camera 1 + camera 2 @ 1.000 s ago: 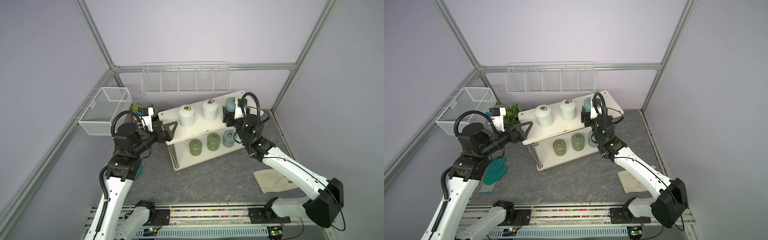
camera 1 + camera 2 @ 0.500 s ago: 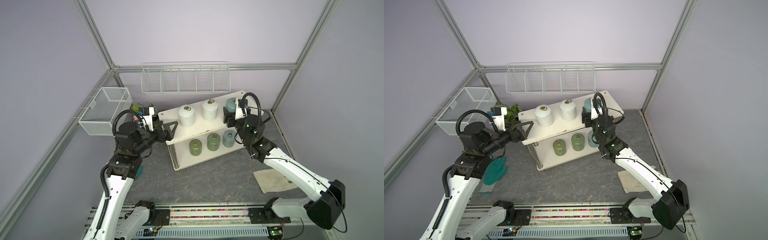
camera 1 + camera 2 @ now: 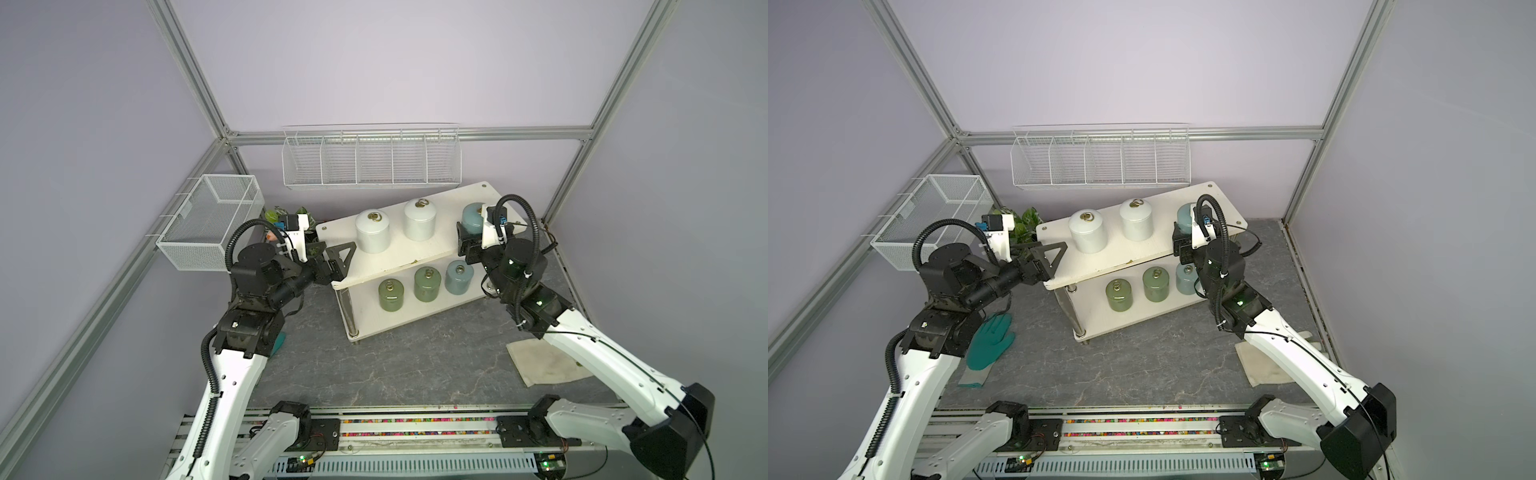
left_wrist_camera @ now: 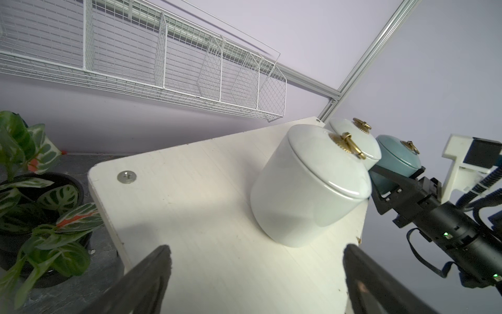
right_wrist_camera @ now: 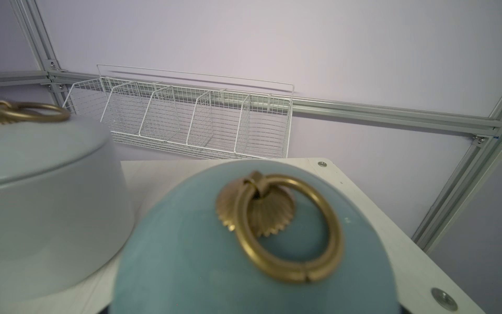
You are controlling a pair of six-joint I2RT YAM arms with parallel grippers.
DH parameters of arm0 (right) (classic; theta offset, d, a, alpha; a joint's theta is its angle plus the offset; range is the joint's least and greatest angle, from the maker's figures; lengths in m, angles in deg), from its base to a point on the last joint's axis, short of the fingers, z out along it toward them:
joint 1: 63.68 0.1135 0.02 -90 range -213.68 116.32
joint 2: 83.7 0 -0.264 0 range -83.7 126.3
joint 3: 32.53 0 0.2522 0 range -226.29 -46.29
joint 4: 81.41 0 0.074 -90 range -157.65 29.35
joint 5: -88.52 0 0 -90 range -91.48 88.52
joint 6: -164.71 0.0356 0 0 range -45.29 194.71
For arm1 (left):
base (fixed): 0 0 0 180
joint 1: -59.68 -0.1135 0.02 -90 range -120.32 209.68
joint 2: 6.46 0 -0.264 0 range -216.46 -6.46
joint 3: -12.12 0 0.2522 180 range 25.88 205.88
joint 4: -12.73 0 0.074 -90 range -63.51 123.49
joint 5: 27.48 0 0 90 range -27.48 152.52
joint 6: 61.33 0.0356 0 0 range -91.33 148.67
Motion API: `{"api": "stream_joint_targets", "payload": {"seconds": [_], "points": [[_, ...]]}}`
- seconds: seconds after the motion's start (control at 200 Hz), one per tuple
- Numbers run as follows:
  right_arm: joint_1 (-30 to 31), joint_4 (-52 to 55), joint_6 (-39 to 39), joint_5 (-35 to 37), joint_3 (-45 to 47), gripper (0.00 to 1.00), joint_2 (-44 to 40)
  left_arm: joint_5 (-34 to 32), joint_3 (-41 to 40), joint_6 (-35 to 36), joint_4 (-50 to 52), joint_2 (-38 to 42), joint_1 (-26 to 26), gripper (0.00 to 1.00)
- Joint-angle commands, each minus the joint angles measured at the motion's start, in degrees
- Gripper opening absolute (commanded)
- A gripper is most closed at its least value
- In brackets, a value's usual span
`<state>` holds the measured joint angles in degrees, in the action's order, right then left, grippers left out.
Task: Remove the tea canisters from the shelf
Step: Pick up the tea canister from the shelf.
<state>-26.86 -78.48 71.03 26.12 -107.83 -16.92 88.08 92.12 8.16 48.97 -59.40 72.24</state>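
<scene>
1. So, desk point(image 3: 415, 365) carried the shelf point(image 3: 399, 258), all six tea canisters point(image 3: 390, 296) on it, three per tier.
2. Risk: lifting the pale blue canister point(image 3: 471, 216) could knock the neighbouring white canister point(image 3: 420, 220), or the glossy glaze could slip.
3. Right arm reached up at the top tier's end, right tool point(image 3: 465, 241) clamped on that blue one.
4. Left arm stretched level, left tool point(image 3: 341, 258) spread wide over the board's other end, holding nothing.

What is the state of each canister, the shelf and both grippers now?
white canisters: upright, top tier, untouched.
top blue canister: upright, top tier, gripped.
lower-tier canisters: three, upright, untouched.
shelf: standing, bears all six.
left gripper: open, empty.
right gripper: shut on top blue canister.
</scene>
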Motion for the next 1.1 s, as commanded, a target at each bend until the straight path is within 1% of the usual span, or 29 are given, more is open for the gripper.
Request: {"api": "stream_joint_targets", "payload": {"seconds": [0.0,0.505,0.74,1.0,1.025,1.095], "points": [[-0.3,-2.1,-1.1,0.6,1.2,0.59,-3.0,0.3,-0.1,0.6,-1.1,-0.1,0.2,1.00],[-0.3,-3.6,-1.0,2.3,4.9,0.58,-8.2,0.4,0.3,0.5,-1.1,-0.7,0.2,1.00],[-0.3,-0.5,-0.1,2.0,6.8,0.59,-13.1,0.4,0.8,0.5,-0.8,-1.3,0.2,1.00],[-0.3,0.4,1.3,3.4,10.8,0.59,-17.5,-0.1,2.9,1.0,0.6,-2.4,0.2,1.00],[-0.3,0.4,1.7,3.4,12.9,0.59,-17.9,0.0,3.1,1.0,0.6,-2.6,0.2,1.00],[-0.3,0.4,2.7,3.7,14.5,0.59,-19.1,0.1,3.4,0.9,0.7,-2.9,0.2,1.00]]}}
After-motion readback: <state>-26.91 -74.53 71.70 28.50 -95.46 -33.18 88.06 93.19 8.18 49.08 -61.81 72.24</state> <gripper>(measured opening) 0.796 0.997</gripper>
